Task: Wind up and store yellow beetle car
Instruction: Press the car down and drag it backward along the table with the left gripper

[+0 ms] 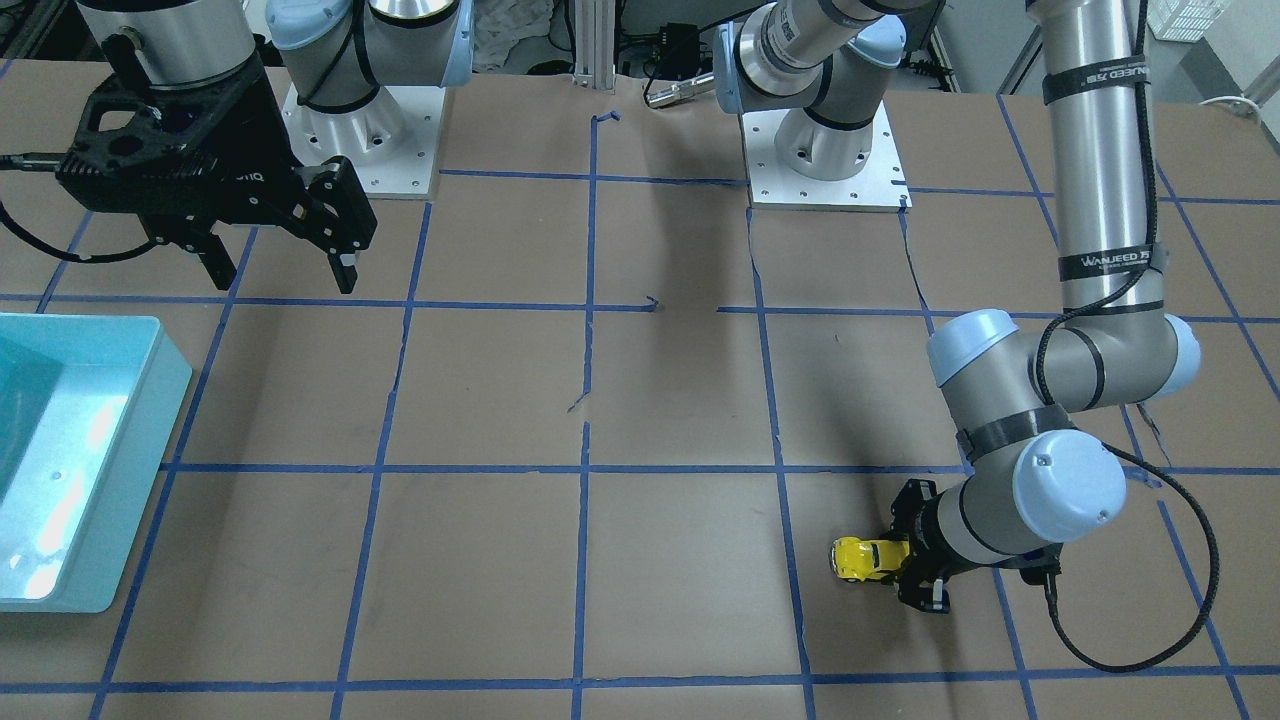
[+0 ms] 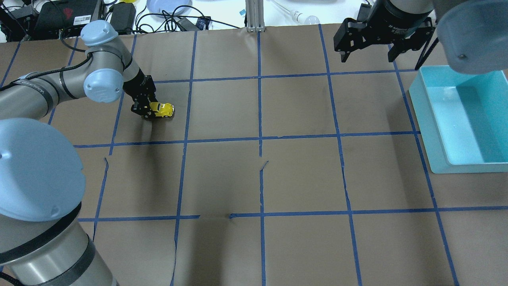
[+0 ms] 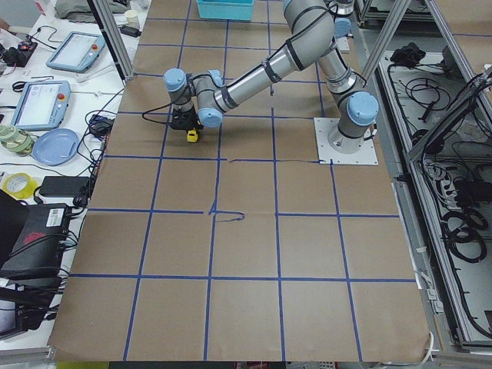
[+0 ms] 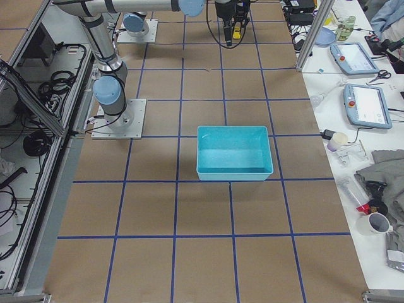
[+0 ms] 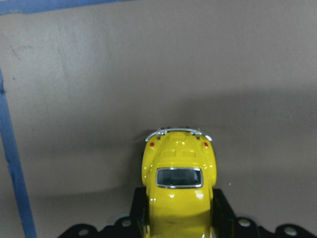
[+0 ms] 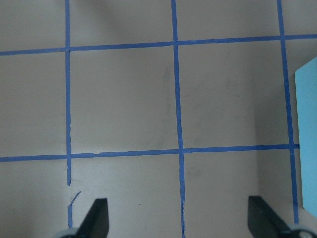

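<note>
The yellow beetle car [image 2: 162,110] sits low on the brown table at the far left of the overhead view. My left gripper [image 2: 147,109] is shut on the car's one end. In the left wrist view the car [image 5: 178,188] lies between the black fingers [image 5: 140,208], its chrome bumper pointing away. It also shows in the front view [image 1: 866,559] and the left side view [image 3: 191,136]. My right gripper [image 2: 367,51] is open and empty, held high near the teal bin [image 2: 460,119]; its fingertips [image 6: 96,218] stand wide apart in the right wrist view.
The teal bin [image 1: 70,460] is an open rectangular tub on the robot's right side. Blue tape lines [image 2: 260,139] grid the table. Both arm bases [image 1: 830,150] stand at the robot's edge. Tablets and clutter lie beyond the far edge [image 3: 46,100].
</note>
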{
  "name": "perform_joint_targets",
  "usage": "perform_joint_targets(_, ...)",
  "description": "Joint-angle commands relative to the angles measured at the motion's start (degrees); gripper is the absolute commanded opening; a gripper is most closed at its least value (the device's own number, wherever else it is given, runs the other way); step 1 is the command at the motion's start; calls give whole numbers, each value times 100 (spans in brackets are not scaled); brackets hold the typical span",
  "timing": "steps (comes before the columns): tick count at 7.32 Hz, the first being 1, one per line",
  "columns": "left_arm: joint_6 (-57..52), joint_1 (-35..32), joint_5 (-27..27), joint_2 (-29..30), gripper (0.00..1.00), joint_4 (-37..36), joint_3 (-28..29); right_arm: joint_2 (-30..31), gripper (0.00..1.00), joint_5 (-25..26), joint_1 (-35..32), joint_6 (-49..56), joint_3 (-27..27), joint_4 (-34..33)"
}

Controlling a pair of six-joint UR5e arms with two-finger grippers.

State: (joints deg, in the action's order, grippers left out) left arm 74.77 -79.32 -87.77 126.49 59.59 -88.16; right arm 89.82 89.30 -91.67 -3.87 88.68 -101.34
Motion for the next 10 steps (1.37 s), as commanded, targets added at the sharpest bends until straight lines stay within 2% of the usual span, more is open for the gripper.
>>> perform_joint_targets(1,-15,22,-12,24,0,0,1,0,100,0,0,0,0,0)
perform_joint_targets(10,-305,390,23,7,0,9,-8,0,100,0,-9,0,0,0)
